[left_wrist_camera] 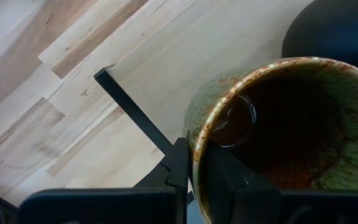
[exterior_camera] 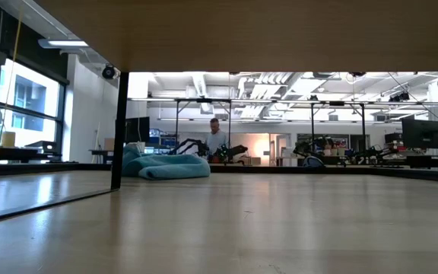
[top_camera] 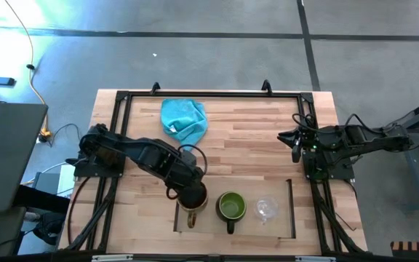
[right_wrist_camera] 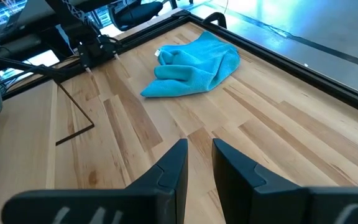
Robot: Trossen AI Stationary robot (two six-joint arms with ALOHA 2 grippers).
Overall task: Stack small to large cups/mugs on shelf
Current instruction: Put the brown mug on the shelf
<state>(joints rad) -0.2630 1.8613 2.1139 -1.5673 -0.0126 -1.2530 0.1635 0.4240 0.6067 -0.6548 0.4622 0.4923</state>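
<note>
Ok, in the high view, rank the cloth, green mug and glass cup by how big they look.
1. Turquoise cloth, clearly largest.
2. Green mug.
3. Clear glass cup, smallest, though its transparent outline is faint.

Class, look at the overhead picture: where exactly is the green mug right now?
In the high view the green mug stands on the shelf near the table's front edge, between the brown mug under the left gripper and the glass cup.
</note>
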